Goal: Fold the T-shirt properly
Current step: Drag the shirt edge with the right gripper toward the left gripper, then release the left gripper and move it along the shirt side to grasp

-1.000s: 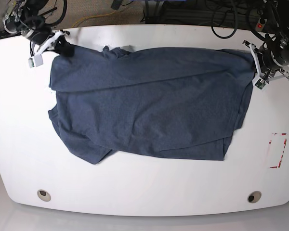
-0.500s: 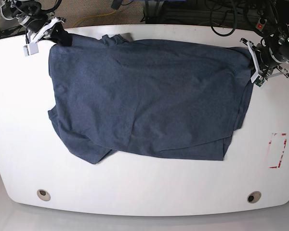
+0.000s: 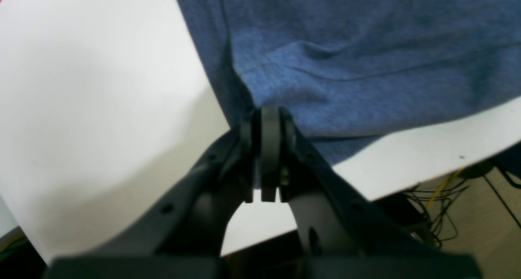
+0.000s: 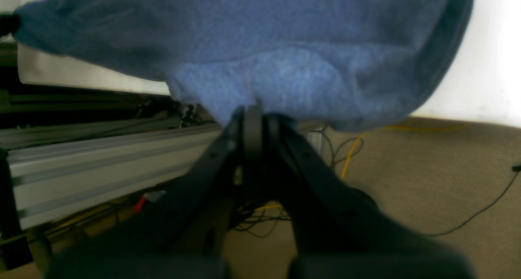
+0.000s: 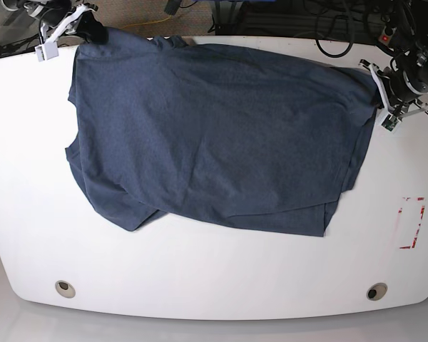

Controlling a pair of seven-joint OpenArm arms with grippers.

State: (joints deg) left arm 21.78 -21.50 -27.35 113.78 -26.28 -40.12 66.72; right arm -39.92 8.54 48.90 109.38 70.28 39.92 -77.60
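Compared with the frame a second earlier, the upper layer of the T-shirt [image 5: 214,135] is seen drawn farther toward the table's far edge: the fold line that crossed the cloth is no longer visible, and the far hem is now carried to, and at one corner past, the far rim of the white table [image 5: 221,278]. The right gripper [image 5: 85,28] is found displaced outward beyond that rim; the left gripper [image 5: 379,96] is found nearly where it was.

One T-shirt is recorded, dark navy heathered, spread in a broad, roughly rectangular sheet with a lower layer showing along the near edge and a sleeve lobe at the near corner on the right gripper's side. Shallow creases are noted ahead of the left gripper [image 3: 266,120].

Two grippers are counted. The left gripper's jaws are seen pressed together on a corner of the cloth, over the table. The right gripper [image 4: 252,116] is likewise seen clamped on a bunched corner, held over the floor beyond the table. Two round holes [image 5: 65,288] are counted in the table's near edge, and one red-marked rectangle [image 5: 411,222] is noted below the left gripper.
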